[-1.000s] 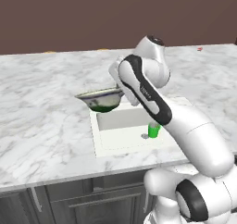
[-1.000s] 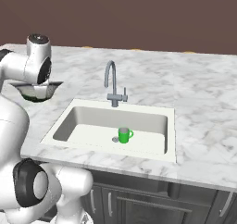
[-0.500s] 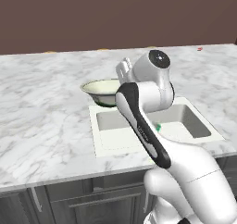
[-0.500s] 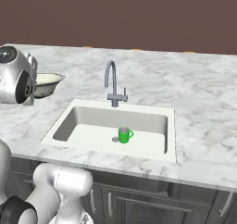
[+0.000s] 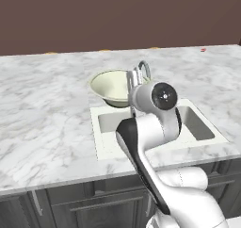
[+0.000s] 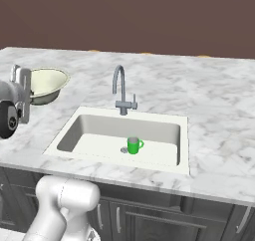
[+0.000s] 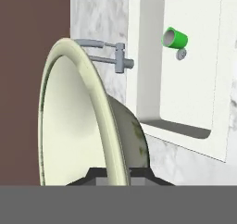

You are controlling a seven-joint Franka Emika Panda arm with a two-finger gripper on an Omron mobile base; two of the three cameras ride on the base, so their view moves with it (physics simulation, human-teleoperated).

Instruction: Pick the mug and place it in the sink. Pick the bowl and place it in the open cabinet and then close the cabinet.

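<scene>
My gripper (image 5: 133, 79) is shut on the right rim of the cream-white bowl (image 5: 109, 84). The bowl hangs upright above the counter, just behind the sink's left corner. In the right base view the bowl (image 6: 46, 82) is at the far left with the gripper (image 6: 27, 83) at its near rim. The hand view looks along the bowl (image 7: 78, 121), whose rim runs down between the gripper (image 7: 118, 174) tips. The green mug (image 6: 133, 145) stands in the white sink (image 6: 164, 130) beside the drain, and the mug (image 7: 174, 37) also shows past the bowl. The cabinet is in view under the counter.
A grey gooseneck faucet (image 6: 120, 92) rises behind the sink. Marble counter (image 5: 42, 114) spreads to both sides, with a dark brown wall (image 5: 117, 15) behind it. Dark low cabinets (image 6: 149, 217) run under the counter. My folded arm (image 5: 150, 142) covers much of the sink.
The arm has folded and turned, bringing the bowl from tilted with its dark underside showing to upright, slightly higher and farther back. The mug and the base have not moved.
</scene>
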